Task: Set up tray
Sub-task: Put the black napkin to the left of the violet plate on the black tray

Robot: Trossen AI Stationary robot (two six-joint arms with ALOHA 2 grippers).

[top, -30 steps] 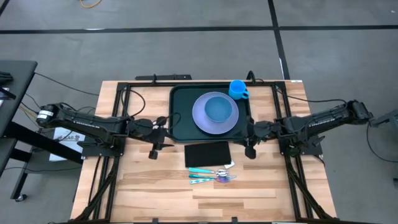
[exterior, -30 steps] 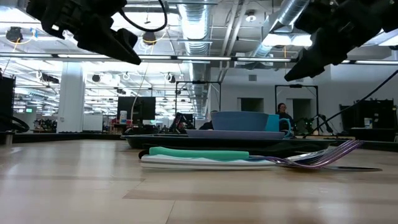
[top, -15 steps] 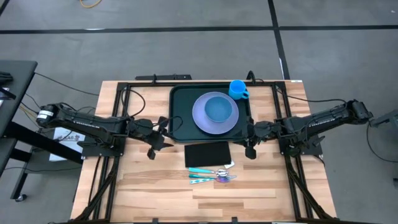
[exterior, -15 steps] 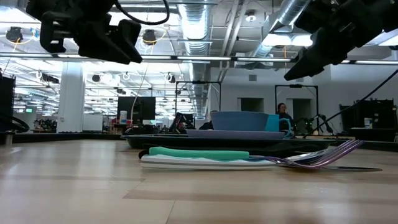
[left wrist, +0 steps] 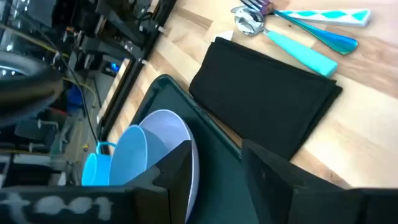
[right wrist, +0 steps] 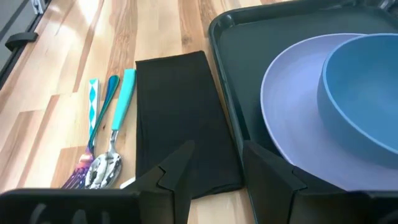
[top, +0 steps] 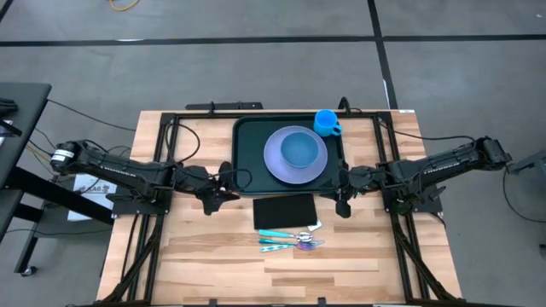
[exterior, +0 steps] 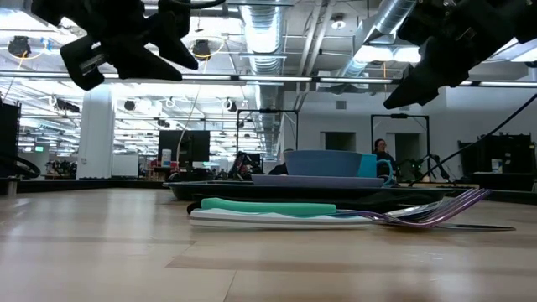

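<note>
The dark green tray (top: 247, 153) lies at the table's far middle. On it rests a lavender plate (top: 277, 166) with a blue bowl (top: 299, 150) inside. A blue cup (top: 327, 122) stands at the tray's far right corner. A black napkin (top: 285, 209) lies flat just in front of the tray, and cutlery (top: 290, 240) lies nearer the front edge. My left gripper (top: 229, 182) hovers open off the tray's left near corner. My right gripper (top: 342, 192) hovers open off its right near corner. Both wrist views show nothing between the fingers (left wrist: 180, 165) (right wrist: 177, 165).
Black frame rails (top: 171, 128) run along the table's left, right and far sides beneath both arms. Bare wood (top: 196, 256) spreads over the near part of the table on either side of the cutlery. In the low view a person (exterior: 382, 153) sits far back in the room.
My left gripper has rolled about its own pointing line without shifting place, so its fingers stand turned from where they were. Its gap stays the same. The tray, dishes, napkin and cutlery lie as before.
</note>
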